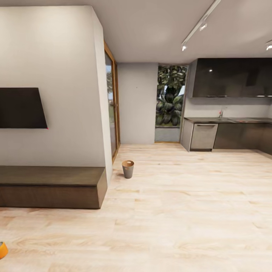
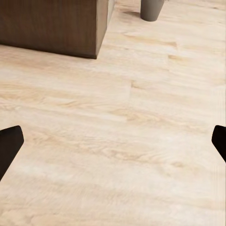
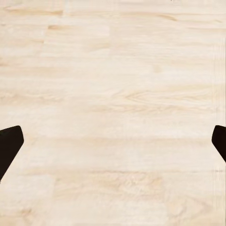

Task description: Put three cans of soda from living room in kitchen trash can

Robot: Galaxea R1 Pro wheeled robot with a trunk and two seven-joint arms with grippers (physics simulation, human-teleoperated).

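A small grey trash can [image 1: 128,169] with a brown rim stands on the wood floor by the corner of the white wall, at the mouth of the kitchen. Its lower part also shows in the left wrist view [image 2: 152,9]. At the lower left edge of the head view a bright orange can of soda [image 1: 2,250] is cut off by the frame. My left gripper [image 2: 113,146] is open over bare floor with nothing between its dark fingers [image 2: 9,146]. The right gripper [image 3: 113,143] hangs open too, over floorboards.
A low dark wooden bench [image 1: 53,187] runs along the white wall under a black TV [image 1: 20,108]; its corner [image 2: 56,23] is near the left gripper. Kitchen cabinets and a dishwasher [image 1: 204,136] line the far right wall. Wide wood floor [image 1: 181,211] lies between.
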